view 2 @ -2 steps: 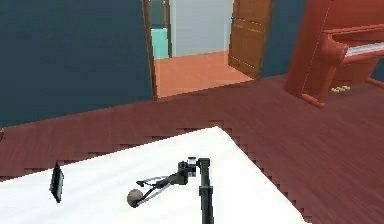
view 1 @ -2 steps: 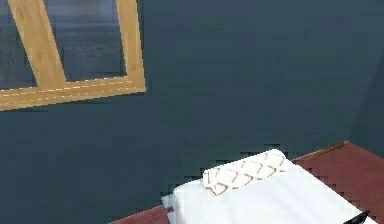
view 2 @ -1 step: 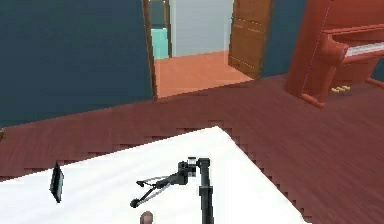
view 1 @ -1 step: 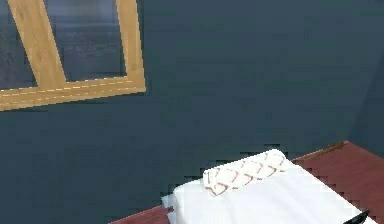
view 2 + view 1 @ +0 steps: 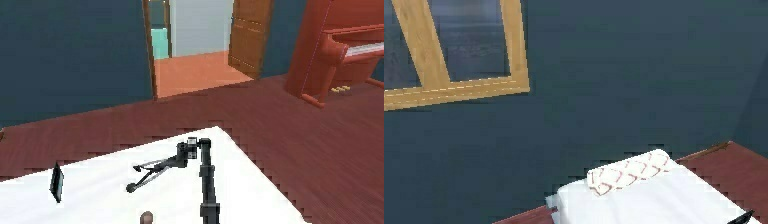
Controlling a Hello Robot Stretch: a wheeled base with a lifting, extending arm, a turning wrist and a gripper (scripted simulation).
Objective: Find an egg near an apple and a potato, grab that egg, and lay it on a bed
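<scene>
Small brown round thing (image 5: 147,215) on white bed (image 5: 240,185), dark arm (image 5: 207,185) beside it, claw (image 5: 133,186) near, cannot tell if it holds anything, red piano (image 5: 335,50) and open door (image 5: 250,35) beyond

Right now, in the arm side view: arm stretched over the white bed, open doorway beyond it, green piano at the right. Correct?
One thing is off: the piano is reddish brown, not green, as the arm side view shows. The rest stands: the arm stretches over the white bed, with the open doorway beyond it.
</scene>
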